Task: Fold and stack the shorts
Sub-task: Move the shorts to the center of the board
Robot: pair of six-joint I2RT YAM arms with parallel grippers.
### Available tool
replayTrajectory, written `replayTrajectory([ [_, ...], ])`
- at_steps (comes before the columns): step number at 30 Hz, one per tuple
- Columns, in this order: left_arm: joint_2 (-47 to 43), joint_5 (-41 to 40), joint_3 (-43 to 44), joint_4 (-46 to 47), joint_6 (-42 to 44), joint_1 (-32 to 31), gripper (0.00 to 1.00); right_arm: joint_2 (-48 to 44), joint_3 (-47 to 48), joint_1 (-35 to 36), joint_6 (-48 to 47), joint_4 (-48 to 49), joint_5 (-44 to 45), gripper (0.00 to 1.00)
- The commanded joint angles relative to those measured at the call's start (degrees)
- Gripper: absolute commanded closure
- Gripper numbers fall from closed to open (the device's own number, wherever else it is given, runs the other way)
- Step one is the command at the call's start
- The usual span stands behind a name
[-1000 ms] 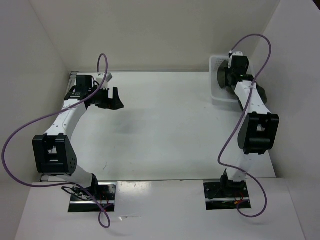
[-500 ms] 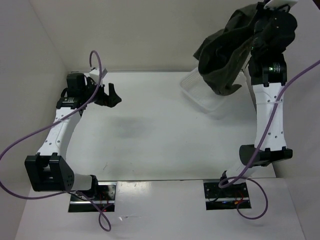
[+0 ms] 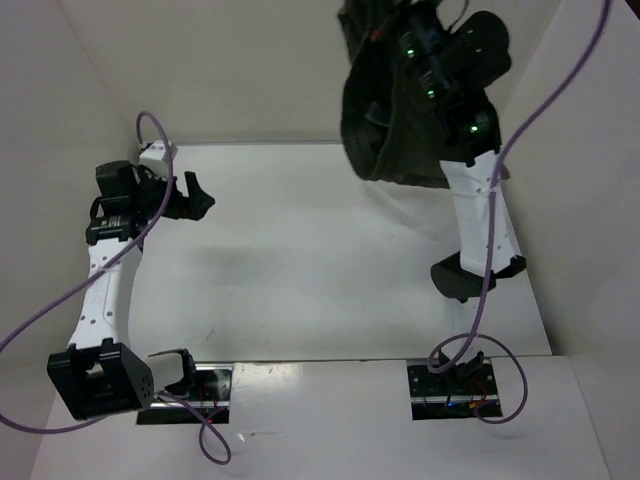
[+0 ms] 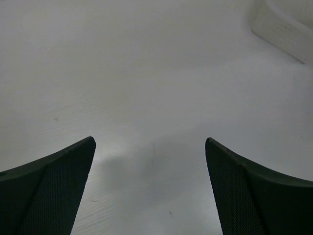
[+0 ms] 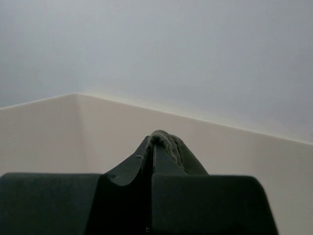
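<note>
The dark olive-green shorts hang bunched in the air above the back right of the table. My right gripper is raised to the top edge of the top view and is shut on them. In the right wrist view the closed gripper pinches a fold of the shorts, with only walls behind it. My left gripper is open and empty, well above the table at the back left. In the left wrist view it shows only bare table between its fingers.
The white basket stands at the back right of the table; in the top view it is mostly hidden behind the hanging shorts and the right arm. White walls close in the table on three sides. Purple cables loop off both arms.
My right gripper pulled the shorts up out of the basket, lifted them higher and carried them left. My left arm drew back toward the left wall.
</note>
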Motion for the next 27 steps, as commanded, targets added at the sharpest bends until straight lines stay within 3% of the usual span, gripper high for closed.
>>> replayTrajectory([
  [1, -4.8, 1.4, -1.6, 3.5, 0.3, 4.3, 0.01, 4.4, 9.3, 8.1, 1.4, 2.4, -7.6, 1.00],
  [6, -9.7, 0.2, -4.0, 3.5, 0.3, 9.5, 0.01, 6.4, 12.3, 11.4, 3.7, -3.7, -12.6, 1.00],
  [11, -11.6, -2.0, -5.3, 3.5, 0.3, 12.5, 0.01, 3.8, 3.2, 11.4, 0.1, -14.0, -9.9, 1.00],
  [16, -12.1, -5.4, -7.0, 3.5, 0.3, 13.0, 0.01, -2.8, -22.8, 11.4, -4.9, -20.3, -19.5, 1.00],
  [20, -14.7, -6.6, -9.0, 0.8, 0.3, 13.0, 0.01, -11.4, -48.1, 11.9, -9.9, -18.4, -21.6, 0.98],
  [21, -15.8, -7.3, -9.6, 0.1, 0.3, 13.0, 0.01, -15.4, -58.6, 11.9, -12.4, -17.3, -20.2, 0.92],
  [22, -16.3, -7.3, -10.4, -1.4, 0.3, 13.0, 0.01, -17.1, -63.4, 12.4, -13.1, -15.5, -19.4, 0.84],
  [25, -18.3, -7.3, -12.9, -3.3, 0.3, 13.0, 0.01, -22.1, -77.5, 12.4, -15.8, -14.7, -18.6, 0.24],
  [27, -18.8, -7.3, -14.3, -3.3, 0.3, 13.0, 0.01, -23.6, -83.2, 11.7, -15.8, -13.1, -16.8, 0.17],
])
